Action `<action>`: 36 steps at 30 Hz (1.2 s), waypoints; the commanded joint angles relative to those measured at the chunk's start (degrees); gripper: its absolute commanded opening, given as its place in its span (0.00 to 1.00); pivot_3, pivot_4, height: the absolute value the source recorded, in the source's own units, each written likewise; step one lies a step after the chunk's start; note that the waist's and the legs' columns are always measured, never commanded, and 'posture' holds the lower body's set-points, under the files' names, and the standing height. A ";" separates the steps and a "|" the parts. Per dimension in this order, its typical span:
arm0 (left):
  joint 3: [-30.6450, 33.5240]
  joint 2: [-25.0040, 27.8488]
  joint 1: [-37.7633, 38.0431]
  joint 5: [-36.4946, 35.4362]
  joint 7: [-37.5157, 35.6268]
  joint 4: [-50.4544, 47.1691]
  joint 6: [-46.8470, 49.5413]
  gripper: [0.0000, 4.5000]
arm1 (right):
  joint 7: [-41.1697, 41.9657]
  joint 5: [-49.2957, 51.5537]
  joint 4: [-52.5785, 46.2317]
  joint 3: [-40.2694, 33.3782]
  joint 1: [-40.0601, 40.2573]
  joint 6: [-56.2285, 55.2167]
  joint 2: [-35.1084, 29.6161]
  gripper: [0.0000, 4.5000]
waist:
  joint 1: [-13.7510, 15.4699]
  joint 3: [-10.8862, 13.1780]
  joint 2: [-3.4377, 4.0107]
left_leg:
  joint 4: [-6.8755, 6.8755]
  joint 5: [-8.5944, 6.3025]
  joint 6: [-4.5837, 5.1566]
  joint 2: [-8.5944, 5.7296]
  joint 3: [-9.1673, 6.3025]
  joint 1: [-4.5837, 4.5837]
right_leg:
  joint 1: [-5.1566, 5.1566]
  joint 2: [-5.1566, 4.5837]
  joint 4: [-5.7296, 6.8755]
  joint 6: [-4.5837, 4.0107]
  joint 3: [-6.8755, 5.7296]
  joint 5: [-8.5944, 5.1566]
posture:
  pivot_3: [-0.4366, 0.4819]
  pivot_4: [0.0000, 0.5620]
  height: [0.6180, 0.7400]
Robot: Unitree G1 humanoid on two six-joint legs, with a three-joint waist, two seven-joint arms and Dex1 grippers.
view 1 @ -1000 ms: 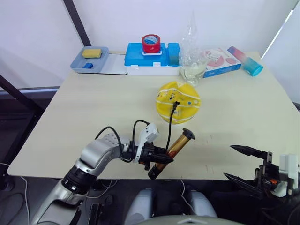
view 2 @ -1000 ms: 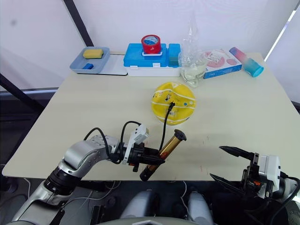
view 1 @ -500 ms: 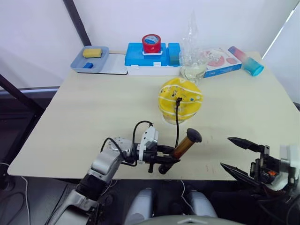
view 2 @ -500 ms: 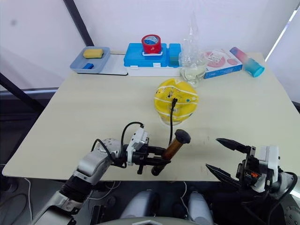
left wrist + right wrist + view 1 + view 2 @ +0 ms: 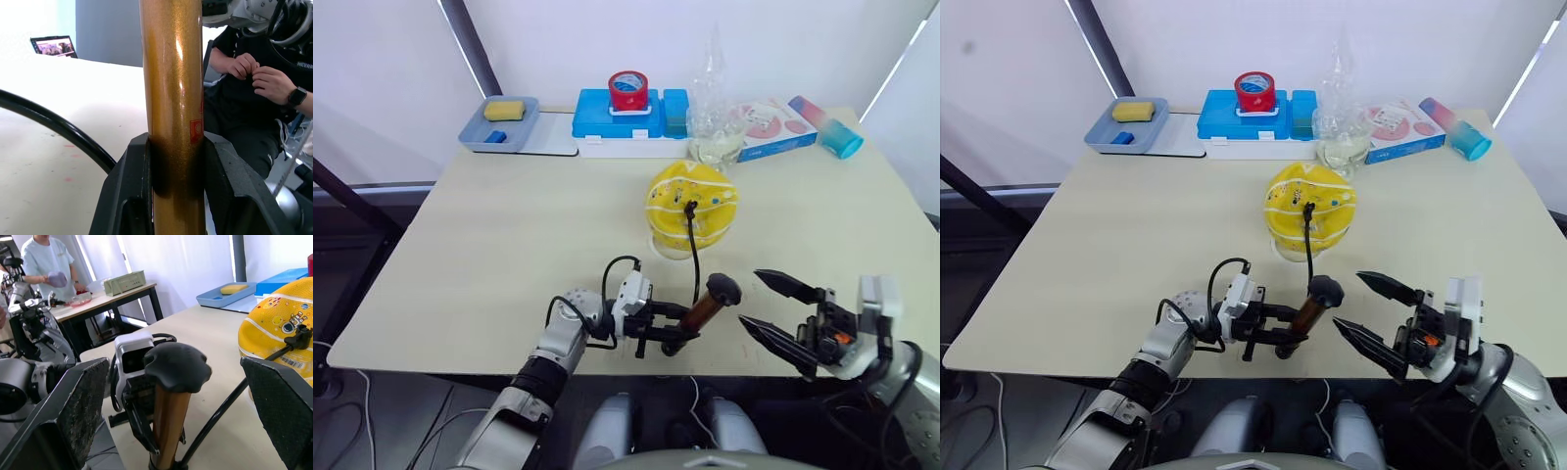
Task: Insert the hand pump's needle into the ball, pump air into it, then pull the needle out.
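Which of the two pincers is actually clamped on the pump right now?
The left pincer: its black fingers are closed around the hand pump barrel. The right pincer is open beside the pump's black top knob, holding nothing.

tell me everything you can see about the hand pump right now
The hand pump is a slim bronze-gold metal cylinder with a rounded black knob on top, standing tilted near the table's front edge. The left gripper has its jaws shut on the barrel. A thin black hose runs up to the yellow ball. The open right gripper is beside the knob, not touching.
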 commanded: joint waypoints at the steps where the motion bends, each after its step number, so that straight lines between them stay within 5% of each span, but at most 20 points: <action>1: 1.38 -0.81 -0.48 -0.22 -2.55 1.11 -4.41 0.20 | -1.00 -1.49 -1.46 2.79 -2.03 0.42 0.78 1.00 | 0.01 0.00 -0.01 | 0.00 0.00 0.00 -0.02 -0.01 0.00 | 0.01 0.00 0.00 0.00 -0.02 0.00 | 0.48 0.27 0.97; 22: 2.67 -1.87 0.41 0.37 -3.29 2.10 -6.38 0.20 | -3.33 -5.47 1.02 9.56 -7.90 1.74 4.66 1.00 | -0.03 0.00 -0.01 | 0.07 0.01 0.01 -0.06 -0.09 0.05 | 0.02 0.47 0.17 0.12 -0.10 0.06 | 0.48 0.27 0.97; 25: 2.69 -1.89 0.46 0.31 -3.30 2.06 -6.18 0.20 | -3.37 -5.49 0.87 9.68 -8.05 1.81 4.83 0.81 | -0.03 0.00 -0.01 | 0.07 0.02 0.01 -0.06 -0.09 0.06 | 0.02 0.48 0.18 0.22 -0.10 0.12 | 0.48 0.27 0.97; 28: 2.76 -1.91 0.54 0.23 -3.23 1.94 -5.77 0.20 | -3.31 -5.79 0.86 10.22 -8.11 1.57 5.24 0.48 | -0.04 0.00 -0.01 | 0.08 0.02 0.01 -0.06 -0.09 0.06 | 0.02 0.50 0.18 0.24 -0.09 0.13 | 0.48 0.27 0.97; 36: 2.89 -1.84 0.72 0.28 -3.22 1.68 -4.70 0.20 | -3.17 -6.20 1.06 10.97 -8.71 1.28 6.13 0.45 | -0.05 0.00 -0.01 | 0.08 0.02 0.01 -0.06 -0.10 0.08 | 0.03 0.52 0.20 0.24 -0.10 0.13 | 0.48 0.27 0.97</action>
